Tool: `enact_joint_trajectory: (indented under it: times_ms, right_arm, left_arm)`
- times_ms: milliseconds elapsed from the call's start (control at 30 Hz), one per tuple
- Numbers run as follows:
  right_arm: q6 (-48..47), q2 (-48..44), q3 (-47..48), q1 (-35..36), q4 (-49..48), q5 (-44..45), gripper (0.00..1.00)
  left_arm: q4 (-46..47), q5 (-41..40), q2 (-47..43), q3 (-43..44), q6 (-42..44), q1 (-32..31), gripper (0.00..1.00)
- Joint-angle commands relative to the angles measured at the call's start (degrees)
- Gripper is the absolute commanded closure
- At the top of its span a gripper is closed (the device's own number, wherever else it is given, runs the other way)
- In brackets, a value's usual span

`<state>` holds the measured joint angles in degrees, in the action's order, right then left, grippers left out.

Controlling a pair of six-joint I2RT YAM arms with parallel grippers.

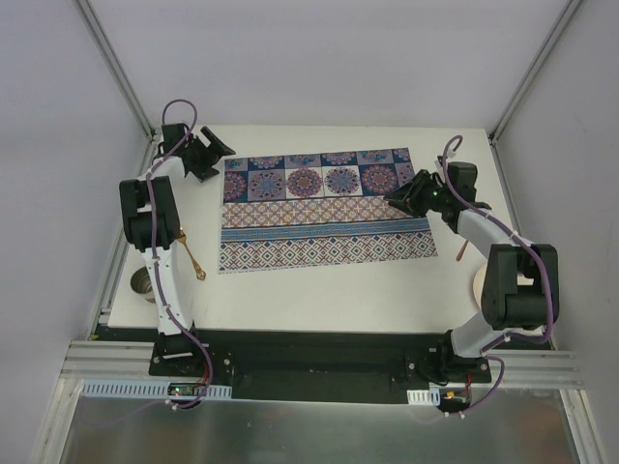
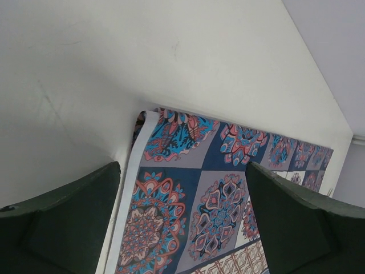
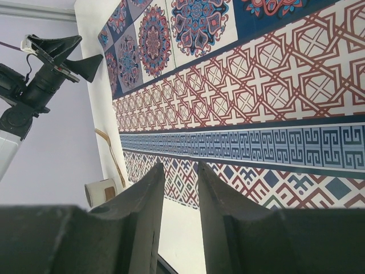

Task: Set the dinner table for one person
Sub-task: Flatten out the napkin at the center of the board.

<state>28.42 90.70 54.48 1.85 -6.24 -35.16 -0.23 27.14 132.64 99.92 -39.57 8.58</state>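
Place: a robotics lab test cell, not a lived-in dining room.
Enclosure: plain white panels close off the left, far and right sides, and aluminium frame rails [image 1: 116,63] climb the upper left and upper right corners.
Surface: a white surface [image 1: 319,290] edged in metal fills the middle of the top view.
Machines: a left arm [image 1: 160,271] and a right arm [image 1: 484,232] are bolted to a black base plate [image 1: 309,353] along the bottom of the frame.
Wiring: exposed purple cables [image 1: 180,101] loop along both arms.
Mounting: a silver metal sheet [image 1: 309,430] lies below the bases.
Domestic touch: one patterned placemat [image 1: 324,208] at centre.
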Motion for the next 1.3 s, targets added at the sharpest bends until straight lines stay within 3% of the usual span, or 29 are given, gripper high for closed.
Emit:
enact_joint_trajectory:
  times_ms: [0,200,333,433,467,633,833,1267]
  right_arm:
    - [-1.8,-3.3,0.7,-0.7,1.2,0.6,0.68]
    - [-2.1,-3.8,0.5,-0.9,1.8,0.5,0.69]
    - [-2.2,-4.3,0.3,-1.1,1.8,0.4,0.72]
    - [-2.2,-5.0,-0.2,-1.7,1.8,0.4,0.76]
    - [-2.2,-5.1,-0.2,-1.8,1.8,0.3,0.77]
    - [-2.7,-6.1,-0.9,-1.8,2.2,0.3,0.84]
    - [-3.1,-6.4,-1.6,-2.8,2.6,0.3,0.85]
    - [-4.8,-7.0,-2.8,-3.3,4.3,1.1,0.85]
  left_arm:
    - [0.1,1.6,3.3,1.0,0.4,-1.8,0.11]
    - [0.1,1.9,3.5,2.8,-0.5,-2.9,0.18]
    - [0.0,2.6,4.2,4.5,-0.8,-3.0,0.32]
    - [0.0,2.9,4.7,5.2,-1.0,-3.0,0.53]
    - [0.1,3.0,5.1,5.5,-1.2,-3.0,0.66]
    - [0.0,3.1,6.0,7.2,-1.6,-3.4,0.94]
    - [0.0,2.8,6.8,8.7,-1.8,-3.4,0.99]
    - [-1.3,2.7,8.2,12.1,-1.4,-3.5,0.98]
